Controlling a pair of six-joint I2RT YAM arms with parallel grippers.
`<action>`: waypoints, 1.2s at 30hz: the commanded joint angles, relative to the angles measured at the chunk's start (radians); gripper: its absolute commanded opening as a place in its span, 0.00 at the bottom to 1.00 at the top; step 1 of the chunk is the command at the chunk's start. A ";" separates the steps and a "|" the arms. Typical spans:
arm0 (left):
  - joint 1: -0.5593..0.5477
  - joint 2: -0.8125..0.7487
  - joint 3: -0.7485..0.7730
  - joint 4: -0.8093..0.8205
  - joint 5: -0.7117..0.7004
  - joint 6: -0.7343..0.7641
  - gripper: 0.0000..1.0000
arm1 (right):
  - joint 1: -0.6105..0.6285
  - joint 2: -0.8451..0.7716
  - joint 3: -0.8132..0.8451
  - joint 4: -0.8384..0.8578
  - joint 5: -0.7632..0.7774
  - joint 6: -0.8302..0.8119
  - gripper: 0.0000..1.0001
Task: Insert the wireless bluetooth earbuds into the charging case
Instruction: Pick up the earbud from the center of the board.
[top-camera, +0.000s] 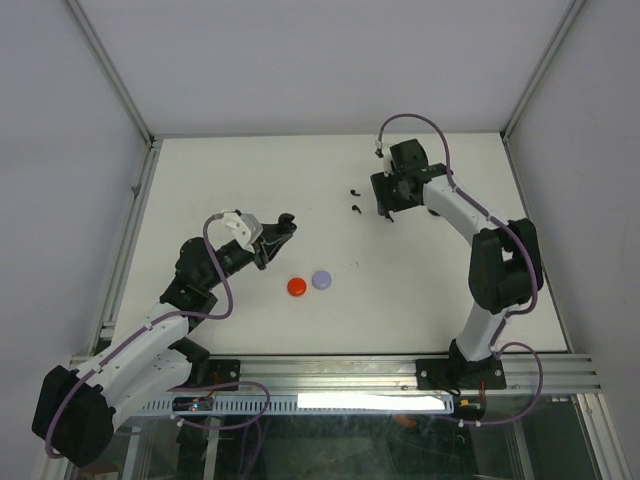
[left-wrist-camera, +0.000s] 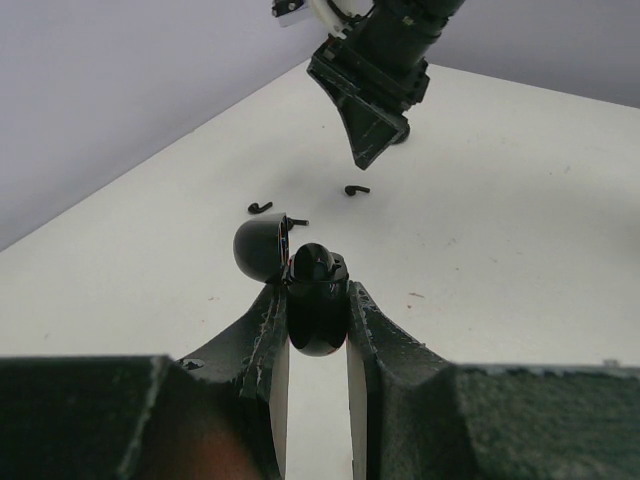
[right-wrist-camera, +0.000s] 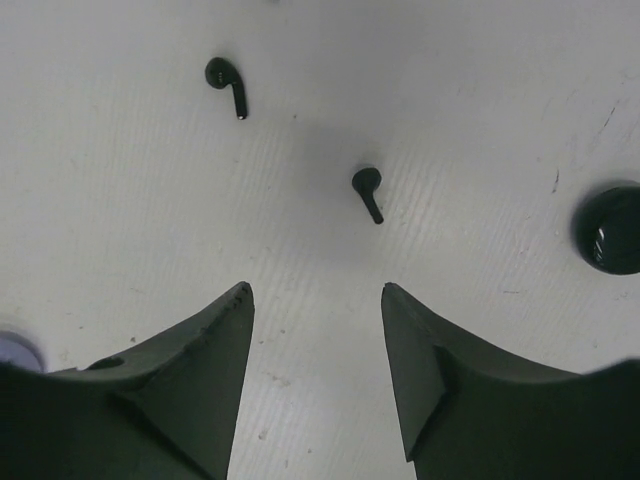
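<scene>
My left gripper (left-wrist-camera: 318, 300) is shut on a glossy black charging case (left-wrist-camera: 318, 322), held off the table with its lid (left-wrist-camera: 258, 248) swung open to the left. Three black earbuds (left-wrist-camera: 260, 208) (left-wrist-camera: 357, 189) lie on the white table beyond it. In the top view two of them lie (top-camera: 354, 192) (top-camera: 356, 209) just left of my right gripper (top-camera: 385, 205). From the right wrist, my right gripper (right-wrist-camera: 315, 290) hangs open over bare table with nothing between its fingers. One earbud (right-wrist-camera: 367, 190) lies just ahead of the tips, another farther up and left.
A red disc (top-camera: 297, 287) and a lilac disc (top-camera: 322, 280) lie side by side near the table's middle. A glossy black round thing (right-wrist-camera: 610, 230) shows at the right edge of the right wrist view. Metal rails (top-camera: 135, 190) border the table (top-camera: 250, 170).
</scene>
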 joint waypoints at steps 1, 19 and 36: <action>0.000 -0.008 0.014 0.016 0.049 0.045 0.00 | -0.027 0.098 0.127 -0.055 -0.008 -0.031 0.55; 0.003 0.009 0.028 -0.014 0.079 0.056 0.00 | -0.064 0.378 0.310 -0.120 -0.011 -0.074 0.43; 0.005 0.026 0.041 -0.036 0.085 0.064 0.00 | -0.054 0.457 0.300 -0.177 0.047 -0.095 0.22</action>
